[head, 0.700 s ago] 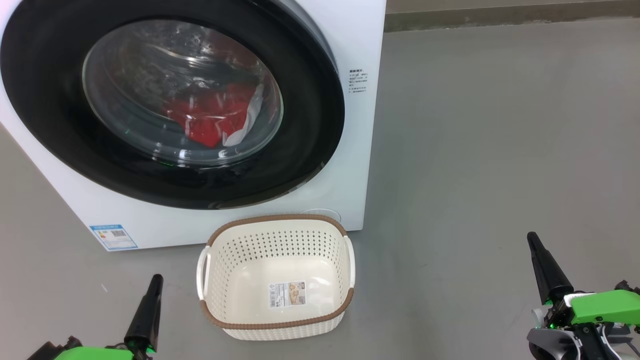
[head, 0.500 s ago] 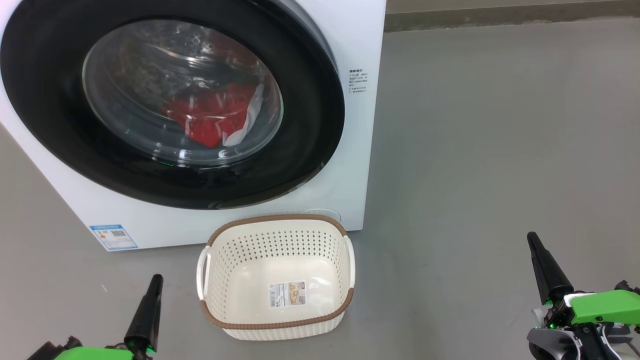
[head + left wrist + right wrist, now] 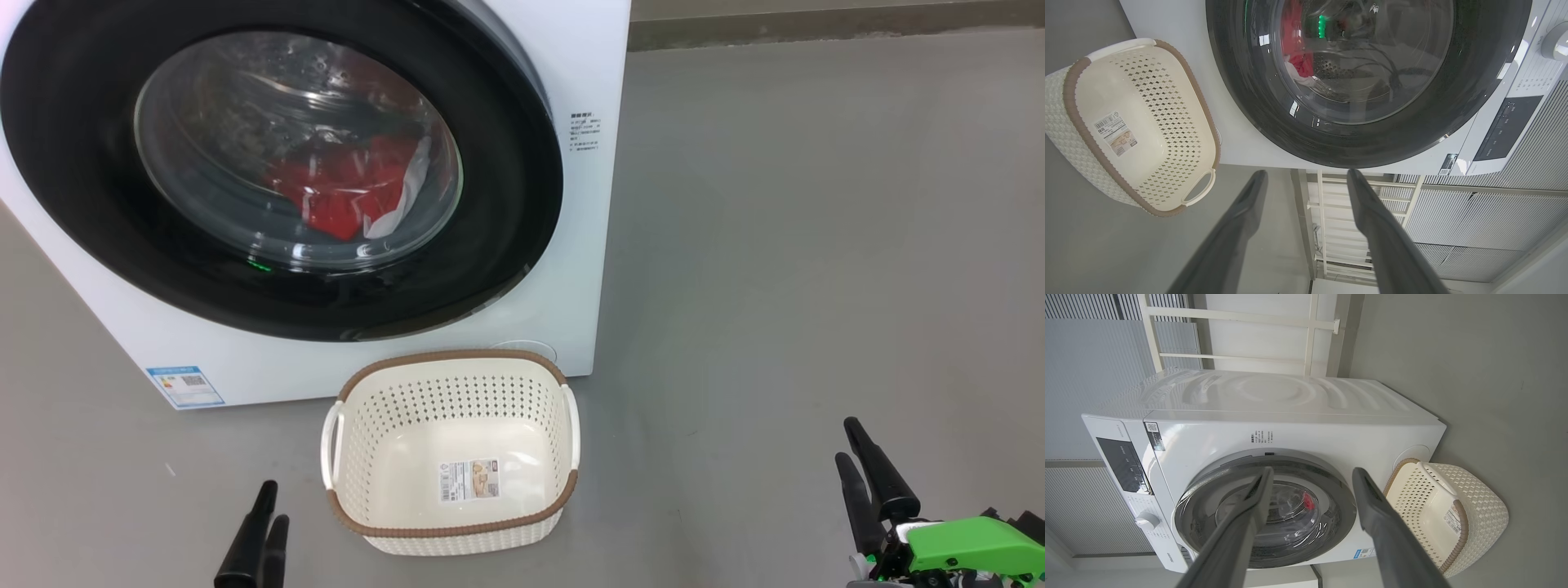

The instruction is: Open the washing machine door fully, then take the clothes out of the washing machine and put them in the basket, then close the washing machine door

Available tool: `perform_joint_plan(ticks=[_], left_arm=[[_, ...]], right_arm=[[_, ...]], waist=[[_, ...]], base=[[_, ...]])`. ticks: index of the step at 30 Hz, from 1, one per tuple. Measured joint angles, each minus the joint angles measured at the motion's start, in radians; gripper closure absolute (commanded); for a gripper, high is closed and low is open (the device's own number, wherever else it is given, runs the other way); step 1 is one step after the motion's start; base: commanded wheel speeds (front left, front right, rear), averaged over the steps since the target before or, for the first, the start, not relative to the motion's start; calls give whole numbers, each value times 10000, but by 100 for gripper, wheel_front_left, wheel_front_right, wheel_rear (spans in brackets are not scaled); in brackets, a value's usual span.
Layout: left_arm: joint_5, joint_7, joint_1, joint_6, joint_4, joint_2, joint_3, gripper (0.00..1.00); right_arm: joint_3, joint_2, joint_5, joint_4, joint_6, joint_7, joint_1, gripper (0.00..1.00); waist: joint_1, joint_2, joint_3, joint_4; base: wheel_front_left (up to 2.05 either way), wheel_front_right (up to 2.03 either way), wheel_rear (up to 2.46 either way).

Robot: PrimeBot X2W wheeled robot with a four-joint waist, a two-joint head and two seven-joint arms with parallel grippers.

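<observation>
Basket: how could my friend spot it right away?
Find the big white washing machine with its round black door. On the grey floor just in front sits the basket. It is cream plastic full of holes, with a brown rim.

Door (image 3: pixel 98 204) is slightly ajar, glossy black rim standing off the white machine (image 3: pixel 588 65) on the right. Behind its bulging glass, red clothes (image 3: pixel 343 192) with a white flap lie heaped low. The cream basket (image 3: pixel 453 356), brown-rimmed, stands upright on the floor (image 3: pixel 816 245) just before the machine, sticker (image 3: pixel 469 480) on its bare bottom.
</observation>
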Motion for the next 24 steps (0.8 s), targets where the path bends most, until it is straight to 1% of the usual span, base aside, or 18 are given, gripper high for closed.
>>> perform_joint_plan(ticks=[8,13,21,24], left_arm=[[19,-21,-79,0,2,4,-140,0],[217,-228,-203,0,0,31,-282,0],[575,-548,-334,0,-19,165,-604,0],[968,-723,-491,0,-23,280,-794,0]], right_arm=[[330,-2,2,17,0,-232,-105,0],[545,-8,-10,119,0,-368,-237,0],[755,-13,-326,267,0,-587,-552,0],[823,-23,-815,382,0,-686,-600,0]], waist=[[1,0,-8,-8],[1,0,-1,-13],[1,0,18,-38],[1,0,29,-57]], base=[[0,0,0],[0,0,0],[0,0,0],[0,0,0]])
